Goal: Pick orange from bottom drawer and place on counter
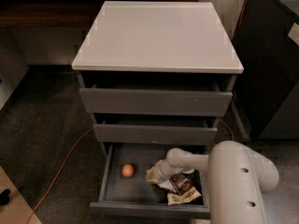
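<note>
**Orange (pixel 127 170) lying in the open bottom drawer (pixel 140 208), gripper (pixel 158 173) just beside it**

The orange is resting on the drawer floor toward the left edge, apart from the walls. The gripper is reaching in from the right on a pale arm (pixel 233 181), sitting just right of the orange without touching it, over the left end of the brown snack packets (pixel 184 190) near the front right corner. How its jaws are standing cannot be told. The counter (pixel 156 36) is topping the cabinet above.

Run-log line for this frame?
phase: reach | gripper: inside open dark grey bottom drawer, at brown snack packets | small round orange: on drawer floor, apart from gripper | light grey counter: orange not yet placed
</note>
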Action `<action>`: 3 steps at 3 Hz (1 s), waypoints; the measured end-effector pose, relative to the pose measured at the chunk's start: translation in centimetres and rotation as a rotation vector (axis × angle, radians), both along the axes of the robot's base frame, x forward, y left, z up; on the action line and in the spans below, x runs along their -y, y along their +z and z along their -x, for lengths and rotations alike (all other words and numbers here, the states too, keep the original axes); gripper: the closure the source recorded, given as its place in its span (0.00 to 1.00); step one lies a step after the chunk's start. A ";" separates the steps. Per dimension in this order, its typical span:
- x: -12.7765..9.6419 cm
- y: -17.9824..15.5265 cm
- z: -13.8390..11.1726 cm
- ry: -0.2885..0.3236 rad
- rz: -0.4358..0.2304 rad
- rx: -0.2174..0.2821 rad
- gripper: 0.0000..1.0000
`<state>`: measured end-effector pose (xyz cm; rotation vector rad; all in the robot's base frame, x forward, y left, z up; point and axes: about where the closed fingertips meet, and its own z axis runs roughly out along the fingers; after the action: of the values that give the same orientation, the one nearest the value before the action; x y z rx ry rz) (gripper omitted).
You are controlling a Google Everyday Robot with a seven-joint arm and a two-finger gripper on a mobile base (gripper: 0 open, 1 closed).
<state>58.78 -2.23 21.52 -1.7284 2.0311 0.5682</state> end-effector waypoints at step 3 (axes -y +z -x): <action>-0.7 0.0 0.4 -0.017 -0.019 0.002 0.04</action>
<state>58.39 -1.51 21.50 -1.6984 2.0303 0.5785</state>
